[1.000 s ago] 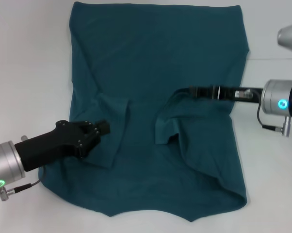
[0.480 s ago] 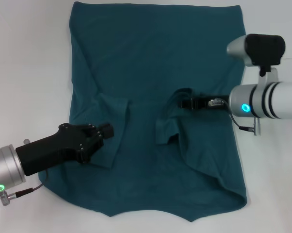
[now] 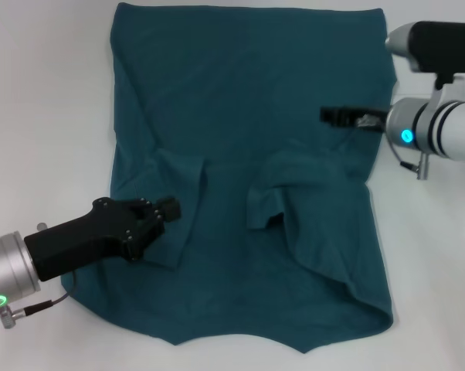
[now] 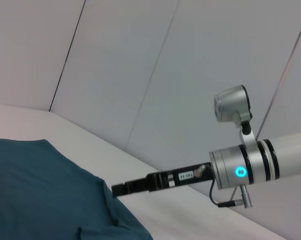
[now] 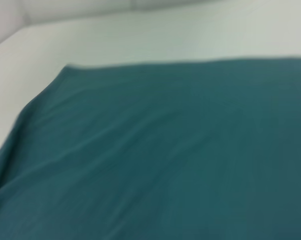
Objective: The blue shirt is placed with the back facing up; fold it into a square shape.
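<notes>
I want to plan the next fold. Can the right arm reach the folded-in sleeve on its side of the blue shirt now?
Probably yes. The right end effector hovers over the blue shirt, and the folded-in sleeve lies uncovered nearby. The left end effector is over the other sleeve, apart.

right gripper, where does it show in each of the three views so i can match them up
Head view: the right gripper sits right of centre, above the blue shirt, pointing toward the middle.
Left wrist view: the same gripper is low in the picture, at the shirt's edge.
Right wrist view: the gripper is not in it; only the shirt on the table.
Shared landmark: the blue shirt, present in all three.
</notes>
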Motion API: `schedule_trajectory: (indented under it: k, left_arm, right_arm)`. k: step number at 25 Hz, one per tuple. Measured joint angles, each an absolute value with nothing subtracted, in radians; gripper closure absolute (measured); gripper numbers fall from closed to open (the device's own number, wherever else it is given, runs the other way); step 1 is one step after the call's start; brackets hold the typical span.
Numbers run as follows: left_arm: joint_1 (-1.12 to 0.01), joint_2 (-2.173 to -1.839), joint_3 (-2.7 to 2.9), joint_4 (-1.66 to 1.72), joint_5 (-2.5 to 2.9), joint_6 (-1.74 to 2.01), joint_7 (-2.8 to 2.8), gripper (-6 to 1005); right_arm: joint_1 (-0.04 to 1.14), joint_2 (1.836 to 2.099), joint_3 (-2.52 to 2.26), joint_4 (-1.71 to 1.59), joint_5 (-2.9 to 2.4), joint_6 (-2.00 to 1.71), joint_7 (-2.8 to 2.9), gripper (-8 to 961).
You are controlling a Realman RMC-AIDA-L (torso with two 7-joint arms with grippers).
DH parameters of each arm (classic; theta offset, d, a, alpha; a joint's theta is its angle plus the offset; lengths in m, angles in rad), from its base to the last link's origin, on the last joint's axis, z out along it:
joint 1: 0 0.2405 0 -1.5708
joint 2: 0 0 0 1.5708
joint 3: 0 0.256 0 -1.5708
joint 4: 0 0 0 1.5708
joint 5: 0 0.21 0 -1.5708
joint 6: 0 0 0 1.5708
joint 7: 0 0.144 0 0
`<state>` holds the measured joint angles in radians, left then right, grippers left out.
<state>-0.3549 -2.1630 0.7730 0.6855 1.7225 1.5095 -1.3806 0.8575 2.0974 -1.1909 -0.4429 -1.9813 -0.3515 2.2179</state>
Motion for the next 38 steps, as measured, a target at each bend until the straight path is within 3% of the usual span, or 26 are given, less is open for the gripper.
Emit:
schedule_trajectory:
  k: [5, 12, 18, 24, 26, 29, 32, 38]
  left_arm:
    - [-0.36, -2.162, 0.774, 0.688, 1.727, 1.51, -1.38, 924]
    - [-0.354, -2.153, 0.775, 0.736, 1.77, 1.51, -1.372, 924]
    - [-0.347, -2.154, 0.772, 0.832, 1.871, 1.511, -1.391, 889]
    - [-0.322, -2.164, 0.754, 0.995, 1.864, 1.528, -1.477, 820]
    - [-0.327, -2.162, 0.732, 1.02, 1.863, 1.527, -1.511, 734]
    - [-0.34, -2.16, 0.719, 1.037, 1.867, 1.537, -1.538, 604]
    - [-0.339, -2.162, 0.721, 1.066, 1.879, 1.54, -1.548, 575]
    - [-0.346, -2.159, 0.747, 1.198, 2.018, 1.557, -1.677, 555]
  right_arm:
    - [0.772, 2.098, -1.2, -0.591, -1.915, -0.431, 2.208, 488]
    - [0.647, 2.094, -1.2, -0.829, -1.595, -0.947, 1.918, 487]
    - [0.543, 2.091, -1.201, -0.946, -1.682, -1.095, 1.824, 486]
    - [0.36, 2.094, -1.049, -1.131, -1.647, -1.226, 1.865, 325]
    - [0.329, 2.092, -1.017, -1.133, -1.597, -1.241, 1.796, 272]
    - [0.316, 2.09, -0.988, -1.133, -1.588, -1.279, 1.734, 212]
    - [0.315, 2.09, -0.978, -1.135, -1.631, -1.302, 1.729, 152]
    - [0.346, 2.096, -1.018, -1.102, -1.773, -1.249, 1.735, 179]
